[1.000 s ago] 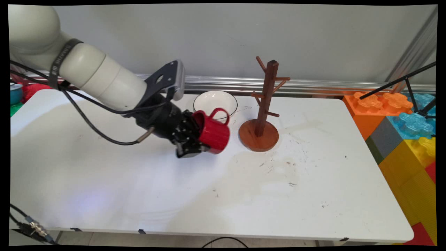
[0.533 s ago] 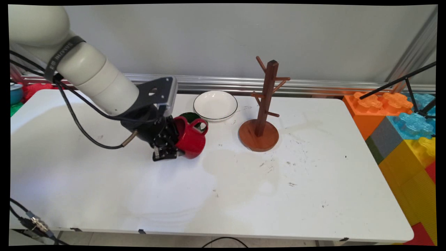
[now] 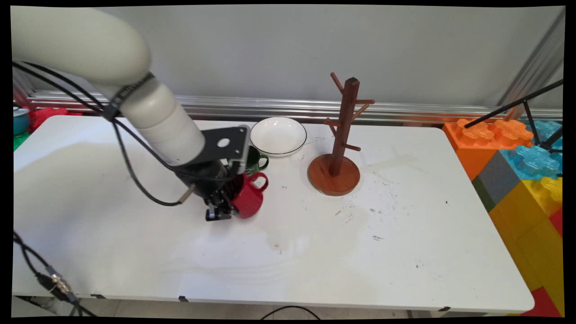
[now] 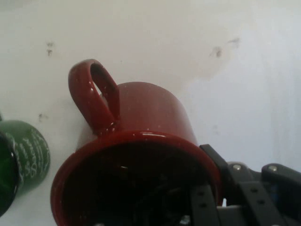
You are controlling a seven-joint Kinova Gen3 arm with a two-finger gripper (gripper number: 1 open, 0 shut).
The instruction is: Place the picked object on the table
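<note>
My gripper is shut on the rim of a red mug, holding it tilted just above the white table, left of centre. The mug's handle points toward the back right. In the hand view the red mug fills the frame, its handle up and to the left, and one black finger sits against the rim on the right. A green mug stands just behind the red one; the green mug shows at the hand view's left edge.
A white bowl with a dark rim sits at the back centre. A wooden mug tree with pegs stands on a round base to its right. Big coloured blocks are stacked past the table's right edge.
The arm has carried the red mug left and down, away from the mug tree, to just in front of the green mug. The gripper now points more steeply downward.
</note>
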